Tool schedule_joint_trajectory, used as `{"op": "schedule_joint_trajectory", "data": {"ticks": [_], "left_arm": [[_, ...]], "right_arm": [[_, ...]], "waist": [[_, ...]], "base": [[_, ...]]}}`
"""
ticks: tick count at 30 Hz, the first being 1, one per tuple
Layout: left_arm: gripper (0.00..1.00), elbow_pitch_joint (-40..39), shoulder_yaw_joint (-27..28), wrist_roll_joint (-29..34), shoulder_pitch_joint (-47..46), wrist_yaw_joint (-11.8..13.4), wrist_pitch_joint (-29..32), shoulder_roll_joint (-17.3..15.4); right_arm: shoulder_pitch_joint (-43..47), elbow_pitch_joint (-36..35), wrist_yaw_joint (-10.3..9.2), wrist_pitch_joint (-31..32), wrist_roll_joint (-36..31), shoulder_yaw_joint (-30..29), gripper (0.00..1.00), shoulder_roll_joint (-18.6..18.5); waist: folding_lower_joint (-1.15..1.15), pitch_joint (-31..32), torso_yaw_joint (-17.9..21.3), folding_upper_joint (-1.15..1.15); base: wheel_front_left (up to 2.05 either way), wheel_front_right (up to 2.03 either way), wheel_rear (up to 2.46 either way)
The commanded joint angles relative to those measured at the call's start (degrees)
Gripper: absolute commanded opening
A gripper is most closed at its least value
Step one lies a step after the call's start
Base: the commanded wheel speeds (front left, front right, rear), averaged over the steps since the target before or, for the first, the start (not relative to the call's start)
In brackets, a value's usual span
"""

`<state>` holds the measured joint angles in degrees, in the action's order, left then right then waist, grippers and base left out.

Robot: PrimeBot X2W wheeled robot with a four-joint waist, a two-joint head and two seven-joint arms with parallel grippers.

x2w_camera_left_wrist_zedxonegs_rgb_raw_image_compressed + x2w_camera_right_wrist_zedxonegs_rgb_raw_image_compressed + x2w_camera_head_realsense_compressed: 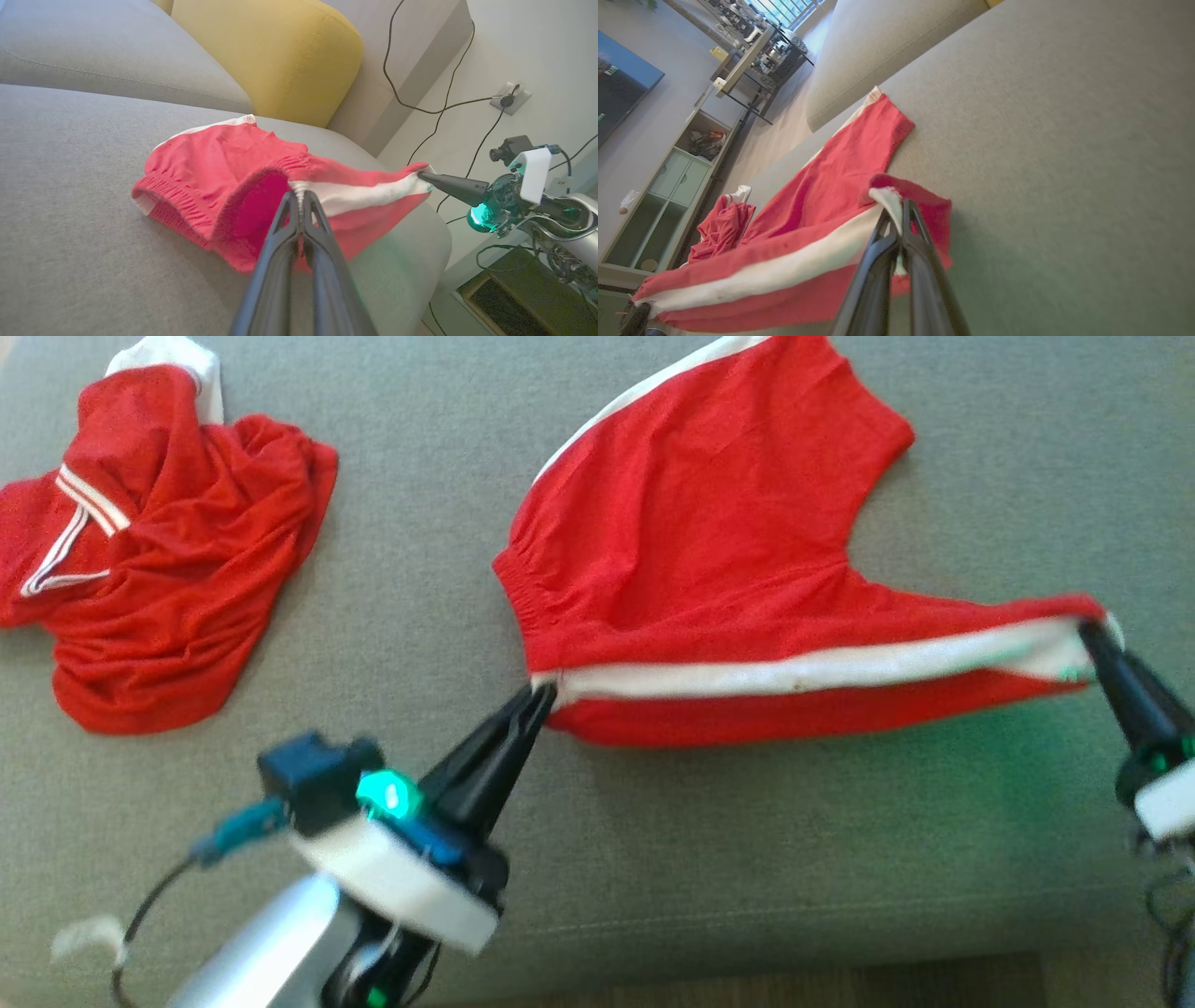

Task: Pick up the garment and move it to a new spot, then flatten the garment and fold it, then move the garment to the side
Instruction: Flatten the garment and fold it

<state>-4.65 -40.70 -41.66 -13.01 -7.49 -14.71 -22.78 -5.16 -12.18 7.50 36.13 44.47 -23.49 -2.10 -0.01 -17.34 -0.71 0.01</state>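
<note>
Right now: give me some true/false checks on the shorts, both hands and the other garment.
1. The left hand is shut on the red shorts at one end of the white stripe. True.
2. The right hand hangs open, apart from the shorts. False: it is shut on the stripe's other end.
3. The shorts lie neatly folded. False: they are spread out, with the near edge stretched between the hands.
4. A second red garment lies crumpled to the robot's left. True.
</note>
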Motion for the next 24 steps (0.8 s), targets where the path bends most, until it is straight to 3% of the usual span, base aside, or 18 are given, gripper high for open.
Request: {"op": "schedule_joint_trajectory", "data": {"ticks": [1, 8, 18, 24], "left_arm": [[0.00, 0.74, 1.07, -2.90, -5.32, 0.00, -0.29, 0.65], [0.00, 6.52, 0.66, -12.44, -14.13, 0.00, -0.29, 4.41], [0.00, 15.25, -1.39, -25.76, -25.69, 0.00, 0.56, 8.91], [0.00, 21.21, -1.53, -29.24, -30.56, 0.00, 0.48, 10.94]], "right_arm": [[-5.20, -0.25, -0.01, 0.05, -1.07, 1.26, 0.00, -0.78], [-18.71, 5.97, -0.01, -0.90, -7.37, 0.60, 0.00, -0.90], [-35.94, 16.79, -0.01, -5.82, -15.33, 4.29, 0.00, -5.71], [-45.62, 25.40, -0.01, -5.91, -18.67, 6.73, 0.00, -8.05]], "waist": [[0.01, -0.82, -0.71, -0.01], [0.01, -4.18, -2.70, -0.01], [0.01, -10.58, -7.10, -0.01], [0.01, -13.21, -9.19, -0.01]], "base": [[0.00, 0.00, 0.00], [0.00, 0.00, 0.00], [0.00, 0.00, 0.00], [0.00, 0.00, 0.00]]}}
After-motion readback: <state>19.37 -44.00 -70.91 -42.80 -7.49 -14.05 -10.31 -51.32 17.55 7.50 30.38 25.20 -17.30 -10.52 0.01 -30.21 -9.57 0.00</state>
